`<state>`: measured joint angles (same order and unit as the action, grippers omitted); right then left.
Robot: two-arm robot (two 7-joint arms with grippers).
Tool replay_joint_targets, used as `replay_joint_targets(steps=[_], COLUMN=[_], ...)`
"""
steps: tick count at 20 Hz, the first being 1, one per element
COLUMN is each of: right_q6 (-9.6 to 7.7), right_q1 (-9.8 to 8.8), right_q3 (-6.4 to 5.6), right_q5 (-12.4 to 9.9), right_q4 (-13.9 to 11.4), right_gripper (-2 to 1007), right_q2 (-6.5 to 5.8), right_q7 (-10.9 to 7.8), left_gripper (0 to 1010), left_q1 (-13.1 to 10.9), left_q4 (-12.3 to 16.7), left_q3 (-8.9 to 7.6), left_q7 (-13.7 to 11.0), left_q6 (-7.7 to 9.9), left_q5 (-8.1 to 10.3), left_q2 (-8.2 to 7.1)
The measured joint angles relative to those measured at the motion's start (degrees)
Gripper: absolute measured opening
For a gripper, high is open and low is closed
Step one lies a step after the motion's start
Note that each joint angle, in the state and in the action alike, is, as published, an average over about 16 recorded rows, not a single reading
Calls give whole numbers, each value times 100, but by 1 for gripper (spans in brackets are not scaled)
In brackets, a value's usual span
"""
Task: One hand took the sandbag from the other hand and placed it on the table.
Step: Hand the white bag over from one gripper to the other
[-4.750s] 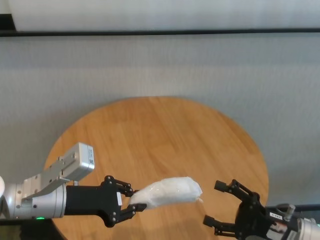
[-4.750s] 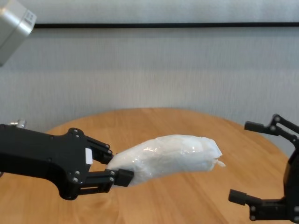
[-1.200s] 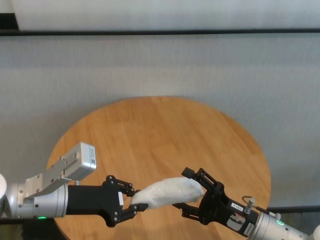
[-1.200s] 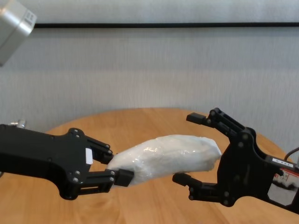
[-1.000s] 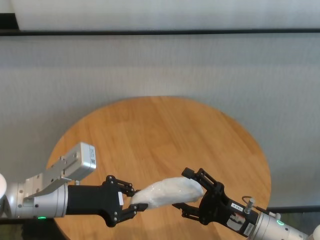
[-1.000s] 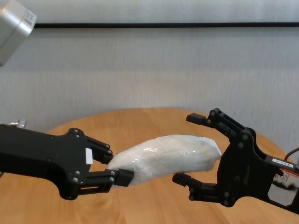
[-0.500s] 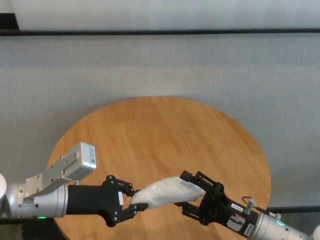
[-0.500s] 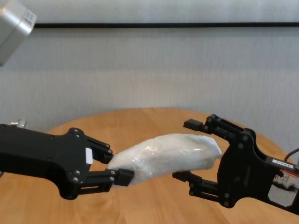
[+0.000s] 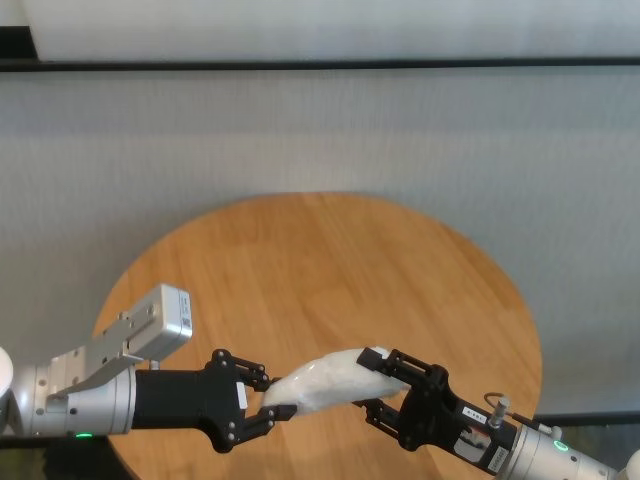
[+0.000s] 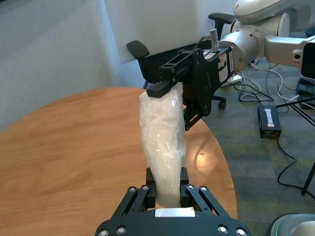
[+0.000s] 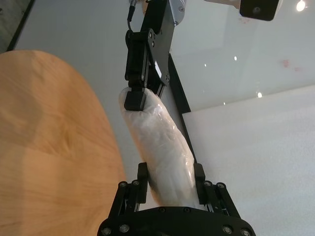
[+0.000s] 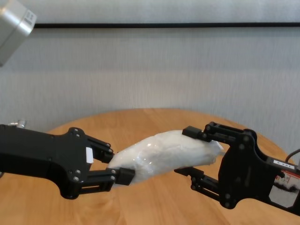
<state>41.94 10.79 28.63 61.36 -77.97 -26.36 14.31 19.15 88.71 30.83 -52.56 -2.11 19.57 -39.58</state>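
The sandbag (image 9: 320,378) is a lumpy white plastic pouch held level above the round wooden table (image 9: 330,270), spanning both grippers. My left gripper (image 9: 268,398), the one with the small white square sticker, is shut on the bag's left end. My right gripper (image 9: 382,383), with the long white label and black wire at its wrist, is shut on the bag's right end. In the chest view the bag (image 12: 164,152) bridges the left gripper (image 12: 117,166) and the right gripper (image 12: 190,151). Each wrist view shows its own fingers pinching the bag (image 10: 161,132) (image 11: 160,142).
The table's near edge lies under both arms. Beyond the table's edge, the left wrist view shows an office chair (image 10: 140,51) and a power brick (image 10: 269,120) with cables on the carpet. A grey wall (image 9: 320,130) stands behind the table.
My right gripper came in from the right, open around the bag's right end, then closed its fingers onto it. The left gripper has kept its hold and not moved.
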Motion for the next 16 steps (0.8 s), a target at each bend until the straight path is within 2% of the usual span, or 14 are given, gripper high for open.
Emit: replay_joint_targets(steps=[5, 16], right_q6=[2, 3], right_q1=[2, 3], right_q3=[0, 0], right_q5=[3, 6], right_q4=[1, 1], right_gripper=[532, 528], right_q2=[0, 0], right_q7=[1, 2], left_gripper=[278, 278], left_q1=[0, 0], left_q4=[0, 0], left_q3=[0, 0], left_q7=[-1, -1], left_q6=[0, 0], left_q5=[0, 0], left_q2=[0, 0])
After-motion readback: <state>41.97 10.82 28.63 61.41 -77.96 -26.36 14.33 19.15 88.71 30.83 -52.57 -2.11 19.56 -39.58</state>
